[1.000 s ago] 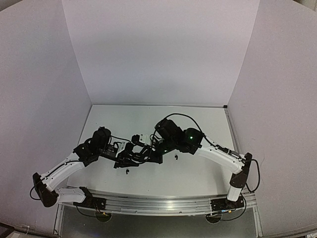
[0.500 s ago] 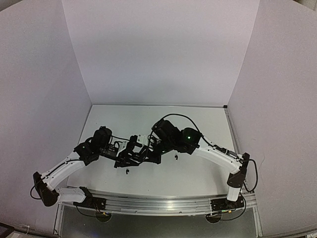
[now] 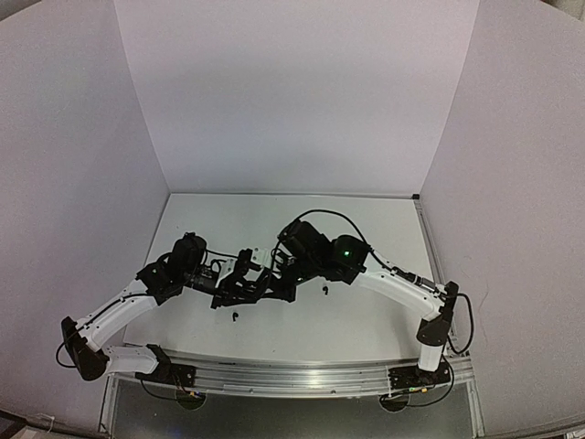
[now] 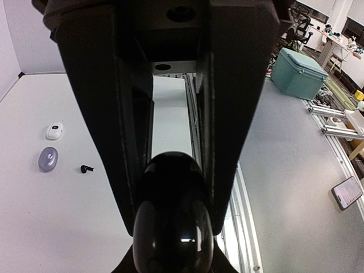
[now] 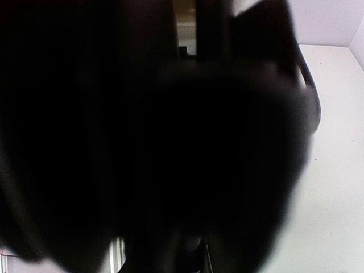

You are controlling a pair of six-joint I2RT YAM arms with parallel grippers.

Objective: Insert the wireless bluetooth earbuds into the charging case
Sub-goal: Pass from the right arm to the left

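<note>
A glossy black charging case (image 4: 173, 213) sits upright between my left gripper's fingers (image 4: 108, 142), and the left gripper (image 4: 173, 230) is shut on it. In the top view the left gripper (image 3: 243, 284) and the right gripper (image 3: 277, 276) meet tip to tip above the middle of the table. The right wrist view is almost wholly dark, so the right gripper's jaws and anything in them are hidden. One black earbud (image 4: 86, 168) lies on the table, also seen in the top view as a black earbud (image 3: 324, 290) right of the grippers. Another small black bud (image 3: 235, 316) lies nearer the front.
A white case (image 4: 54, 131) and a greyish-lilac case (image 4: 48, 158) lie on the white table beside the black earbud. The metal rail (image 3: 292, 375) runs along the near edge. White walls (image 3: 292, 101) close the back and both sides.
The right arm has shifted a little to the left, bringing its gripper closer against the left one. The left gripper has stayed on the black case.
</note>
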